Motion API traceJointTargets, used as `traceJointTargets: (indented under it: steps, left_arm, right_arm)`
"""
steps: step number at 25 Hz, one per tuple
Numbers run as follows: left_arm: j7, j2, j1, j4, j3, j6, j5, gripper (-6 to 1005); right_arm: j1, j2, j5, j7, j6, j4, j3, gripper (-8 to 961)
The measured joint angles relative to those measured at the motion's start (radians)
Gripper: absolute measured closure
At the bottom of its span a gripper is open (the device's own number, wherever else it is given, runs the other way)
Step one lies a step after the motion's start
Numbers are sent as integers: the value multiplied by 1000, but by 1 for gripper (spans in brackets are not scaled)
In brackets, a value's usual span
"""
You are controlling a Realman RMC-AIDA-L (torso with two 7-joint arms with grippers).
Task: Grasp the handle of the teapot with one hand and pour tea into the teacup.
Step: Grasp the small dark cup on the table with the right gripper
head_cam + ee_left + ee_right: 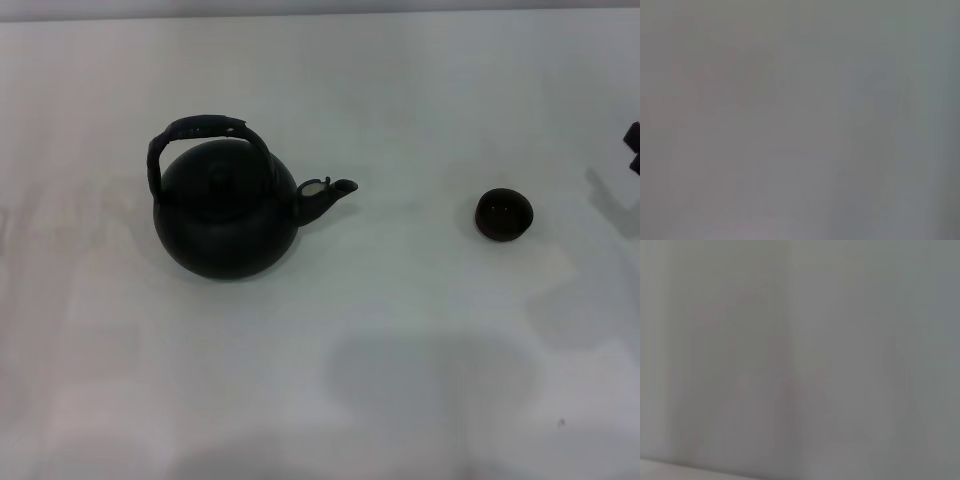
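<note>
I see a white tabletop [300, 400] w/ two items, no readable brand, label or writing on either. Large round matte black teapot [225, 215] sits upright left of centre, flat lid on, short curved spout [325, 195] aimed at the tiny round dark brown-black teacup [503, 214], which stands well apart to its right. Thick black arched handle [200, 135] spans the pot's top, untouched. Dark bit of the right gripper [632, 145] pokes in at the right edge; can't tell its finger state. Left gripper isn't visible. Both wrist cams give me only blank grey.
</note>
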Motion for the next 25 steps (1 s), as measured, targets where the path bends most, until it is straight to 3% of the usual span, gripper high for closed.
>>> traceJointTargets:
  steps: [4,10,14,20,25]
  left_arm:
    - [0,0,-1,0,5,0,0,422]
    - [0,1,-5,0,6,0,0,422]
    - [0,1,-7,0,6,0,0,422]
    - [0,2,-10,1,14,0,1,423]
    - [0,2,-11,2,17,1,2,423]
  right_arm:
    - [3,-29,0,55,11,11,-85,110]
    - [9,-96,-5,203,19,98,-285,109]
    - [32,-129,-88,303,20,155,-337,109]
    - [90,-153,-258,429,11,209,-331,109]
    - [123,-150,-361,466,-7,259,-325,109]
